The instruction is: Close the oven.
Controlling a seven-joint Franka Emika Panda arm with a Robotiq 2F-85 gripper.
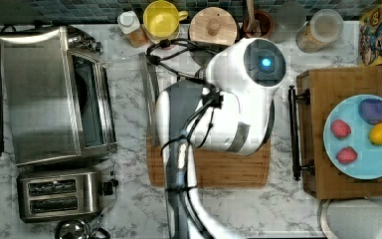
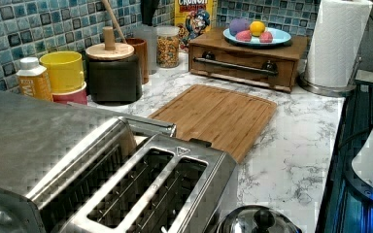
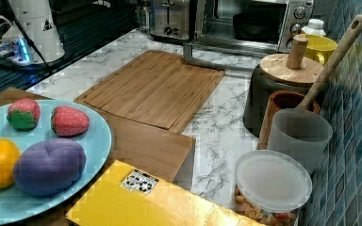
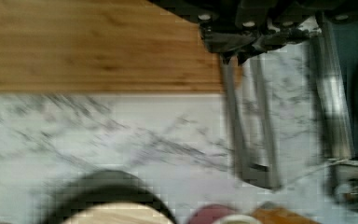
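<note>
A: Where is the oven?

B: The boxy brushed stainless-steel toaster oven [image 1: 40,94] sits at nine o'clock in the top view, its glass door [image 1: 127,99] dropped flat onto the white marble counter [image 1: 298,209], its metal bar handle [image 1: 149,94] at the bamboo cutting board's [image 1: 229,169] edge.

A: How will it handle?

B: I'd judge the door stiff and hinged, the glass fragile, the steel slick. Best lift under the handle [image 4: 249,126], mid-bar.

A: The jaws?

B: The gripper [image 4: 235,58] hangs by the handle; it stands nearly closed and holds nothing.

A: Any writing?

B: "CRUNCH" on the yellow cereal box [image 2: 194,22] at twelve o'clock in the left view.
</note>
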